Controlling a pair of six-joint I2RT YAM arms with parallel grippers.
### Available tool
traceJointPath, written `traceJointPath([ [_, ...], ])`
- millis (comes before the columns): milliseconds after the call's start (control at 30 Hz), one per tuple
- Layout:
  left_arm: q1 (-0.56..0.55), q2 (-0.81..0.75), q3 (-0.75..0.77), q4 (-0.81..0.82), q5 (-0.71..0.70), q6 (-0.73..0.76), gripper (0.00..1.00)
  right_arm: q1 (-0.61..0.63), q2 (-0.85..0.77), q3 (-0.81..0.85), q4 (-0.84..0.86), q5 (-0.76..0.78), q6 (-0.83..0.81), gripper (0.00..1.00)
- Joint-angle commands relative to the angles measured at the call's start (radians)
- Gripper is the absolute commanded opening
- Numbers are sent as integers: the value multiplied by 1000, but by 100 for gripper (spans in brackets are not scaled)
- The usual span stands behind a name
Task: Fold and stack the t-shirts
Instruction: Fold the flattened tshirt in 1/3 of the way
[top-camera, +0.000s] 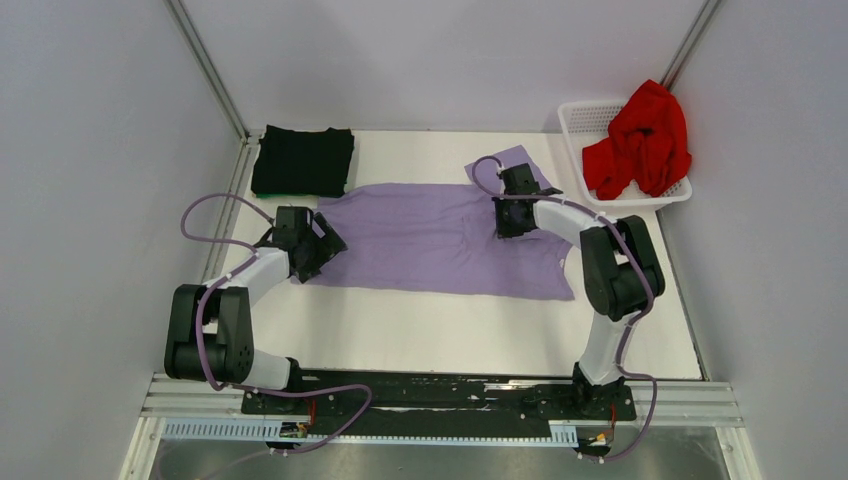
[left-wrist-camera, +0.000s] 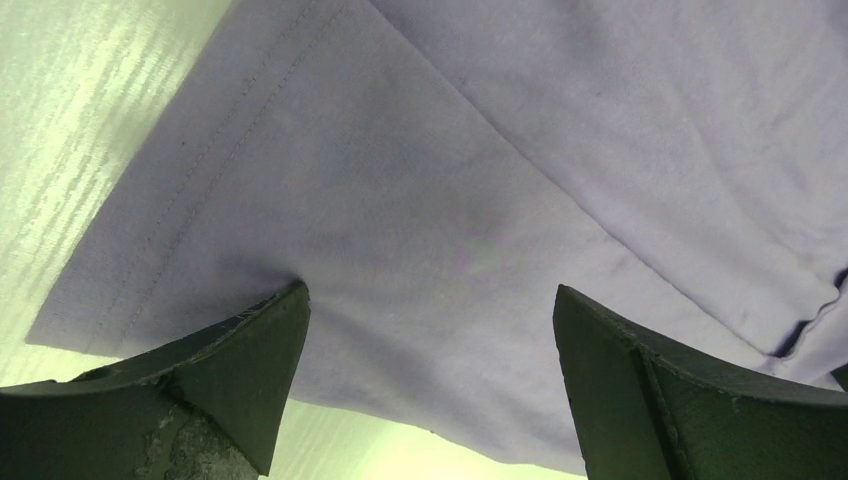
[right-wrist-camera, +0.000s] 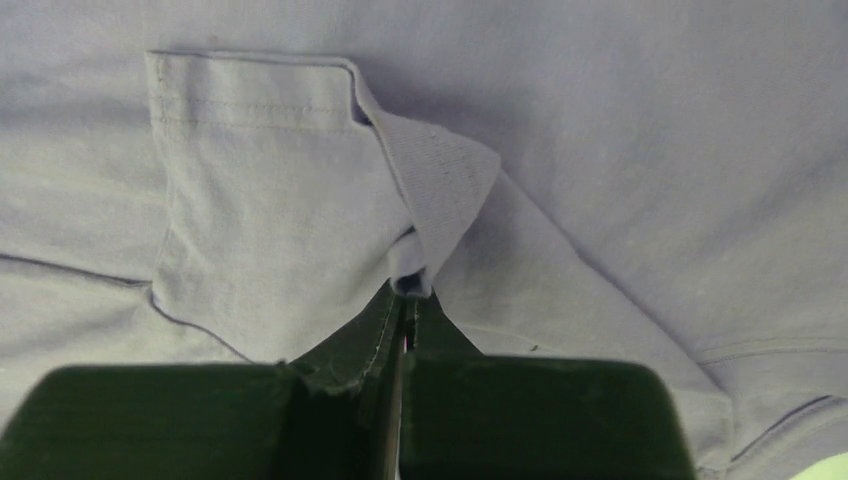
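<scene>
The soft lavender-purple cloth t-shirt (top-camera: 440, 240) lies spread flat across the middle of the white desk (top-camera: 450, 330). At its left edge, the left hand (left-wrist-camera: 430, 296) has its fingers wide apart over the hem. Right of centre, the right hand (right-wrist-camera: 408, 290) is clamped on a pinched fold of that shirt. A folded black t-shirt (top-camera: 303, 160) sits upper left. A crumpled bright red t-shirt (top-camera: 640, 140) fills the white plastic lattice basket (top-camera: 585, 112), upper right.

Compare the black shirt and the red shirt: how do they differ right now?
The black shirt is folded flat into a neat rectangle, while the red shirt is a crumpled heap. The black shirt lies directly on the table at its far left corner, whereas the red shirt is piled in the white basket at the far right. Both are plain-coloured and sit at the far side of the scene.
</scene>
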Motion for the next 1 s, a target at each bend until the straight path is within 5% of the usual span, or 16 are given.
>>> traceJointPath([
  [0,8,1,11,-93,-109,44,100,-3,18,95,-22,88,-99,0],
  [433,8,-16,12,-117,-123,55,100,-3,133,234,-30,282,-671,7],
  [567,8,-19,10,-116,-120,57,100,-1,191,276,68,366,-715,29],
  [700,8,-20,9,-112,-115,59,100,-1,160,260,222,478,-632,63],
  [767,8,-24,8,-113,-113,61,100,-2,103,218,327,558,-549,93],
  [800,8,-26,8,-113,-111,60,100,-3,67,189,392,614,-515,99],
  [967,7,-47,7,-111,-88,62,100,-5,-145,45,453,742,-229,100],
])
